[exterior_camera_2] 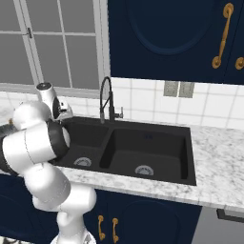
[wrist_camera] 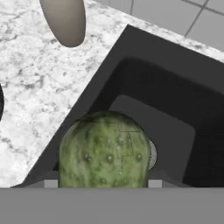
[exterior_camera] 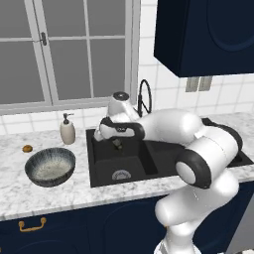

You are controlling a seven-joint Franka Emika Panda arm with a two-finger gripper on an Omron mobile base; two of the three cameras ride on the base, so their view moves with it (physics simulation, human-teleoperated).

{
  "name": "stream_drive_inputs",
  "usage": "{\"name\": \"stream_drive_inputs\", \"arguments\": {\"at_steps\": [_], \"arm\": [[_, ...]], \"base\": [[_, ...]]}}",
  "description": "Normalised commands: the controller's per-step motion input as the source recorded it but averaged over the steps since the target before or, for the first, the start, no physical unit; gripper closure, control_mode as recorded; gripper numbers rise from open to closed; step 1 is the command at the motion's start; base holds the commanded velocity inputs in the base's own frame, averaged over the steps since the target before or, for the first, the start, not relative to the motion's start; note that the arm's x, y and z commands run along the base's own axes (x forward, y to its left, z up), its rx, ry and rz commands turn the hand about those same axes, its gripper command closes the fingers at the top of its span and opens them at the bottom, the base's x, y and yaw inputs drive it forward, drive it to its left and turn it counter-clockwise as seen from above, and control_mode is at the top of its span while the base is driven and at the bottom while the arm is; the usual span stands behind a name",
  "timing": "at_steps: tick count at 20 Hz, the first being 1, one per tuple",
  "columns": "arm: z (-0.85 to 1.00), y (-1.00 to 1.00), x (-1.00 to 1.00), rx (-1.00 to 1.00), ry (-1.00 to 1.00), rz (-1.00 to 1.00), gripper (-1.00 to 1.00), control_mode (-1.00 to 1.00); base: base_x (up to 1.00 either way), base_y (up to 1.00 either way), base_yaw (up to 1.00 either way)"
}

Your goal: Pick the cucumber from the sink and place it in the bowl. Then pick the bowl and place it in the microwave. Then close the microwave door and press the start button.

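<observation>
My gripper [exterior_camera: 117,144] is shut on the cucumber [exterior_camera: 117,144], a short dark green piece, and holds it above the left basin of the black sink [exterior_camera: 119,166]. In the hand view the bumpy green cucumber [wrist_camera: 105,151] sits close at the bottom centre, over the basin's corner [wrist_camera: 144,109], and covers the fingertips. The bowl [exterior_camera: 50,166], blue-grey outside and pale inside, stands on the marble counter left of the sink. It holds nothing. The microwave and its door are out of view.
A white soap dispenser [exterior_camera: 67,130] stands behind the bowl, close to the sink's left rim. A small brown lump [exterior_camera: 27,148] lies at the far left. The black spring faucet [exterior_camera: 144,96] rises behind the sink [exterior_camera_2: 143,147]. A dark blue cabinet [exterior_camera: 208,34] hangs at upper right.
</observation>
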Motion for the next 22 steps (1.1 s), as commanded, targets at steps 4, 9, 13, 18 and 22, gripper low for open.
{"name": "stream_drive_inputs", "arguments": {"at_steps": [4,9,13,18,22], "arm": [[0.87,0.65,-0.44,0.21,0.18,0.00,1.00,-1.00],[0.18,0.78,-0.35,0.14,0.09,0.00,1.00,-1.00],[-0.03,0.48,-0.13,0.04,0.04,0.00,1.00,-1.00],[0.00,0.65,-0.12,-0.03,0.02,0.01,1.00,-1.00],[0.00,0.78,0.05,-0.17,0.09,0.00,1.00,-1.00]], "base": [[0.00,0.00,0.00],[0.00,0.00,0.00],[0.00,0.00,0.00],[0.00,0.00,0.00],[0.00,0.00,0.00]]}}
